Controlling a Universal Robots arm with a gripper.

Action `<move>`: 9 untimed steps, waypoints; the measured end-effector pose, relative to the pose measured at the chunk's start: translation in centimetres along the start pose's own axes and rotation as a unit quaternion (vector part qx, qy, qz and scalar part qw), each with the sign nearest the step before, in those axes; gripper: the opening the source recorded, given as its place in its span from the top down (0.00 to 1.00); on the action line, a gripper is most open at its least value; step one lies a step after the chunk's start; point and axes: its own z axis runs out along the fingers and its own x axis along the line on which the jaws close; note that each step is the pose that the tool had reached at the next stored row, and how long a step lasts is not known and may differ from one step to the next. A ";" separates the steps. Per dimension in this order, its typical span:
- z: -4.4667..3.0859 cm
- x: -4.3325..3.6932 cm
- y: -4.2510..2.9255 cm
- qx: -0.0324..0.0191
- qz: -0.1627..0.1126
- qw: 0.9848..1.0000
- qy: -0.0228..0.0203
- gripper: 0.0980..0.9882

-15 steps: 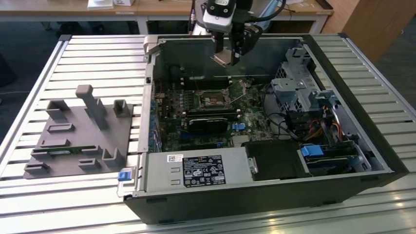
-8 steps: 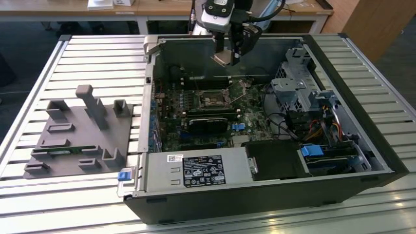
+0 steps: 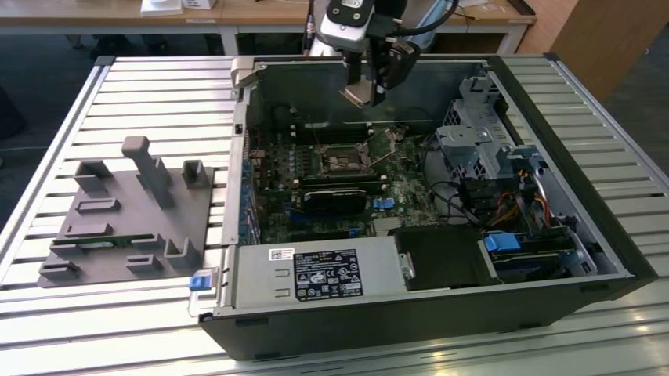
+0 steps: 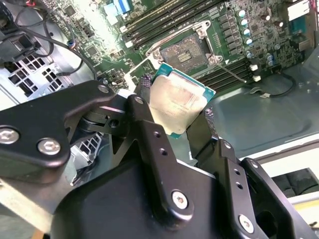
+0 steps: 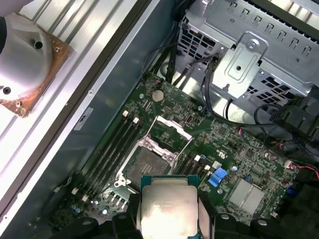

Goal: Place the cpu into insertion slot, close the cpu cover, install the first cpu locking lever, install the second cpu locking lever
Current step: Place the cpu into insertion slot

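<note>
Gripper [image 4: 176, 106] clamped on the cpu [image 4: 180, 99] by two opposite edges, chip flat between the fingers, hanging above and clear of the open insertion slot [image 4: 187, 52] on the motherboard [image 5: 234, 149] inside the computer case [image 3: 418, 321].

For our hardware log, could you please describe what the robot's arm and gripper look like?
The arm's wrist is pale silver-grey, with a black cable looping beside it. The gripper is matte black, built from flat linkage bars joined by silver socket-head bolts. Its fingers are narrow black bars with small holes along them.
</note>
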 end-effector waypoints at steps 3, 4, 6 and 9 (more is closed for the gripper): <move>0.03 0.00 0.00 0.000 0.014 1.000 -0.001 0.51; 0.04 0.00 -0.01 0.000 0.019 1.000 -0.002 0.51; 0.06 0.00 -0.01 0.000 0.028 1.000 -0.002 0.51; 0.08 0.00 -0.01 -0.001 0.040 0.999 -0.004 0.51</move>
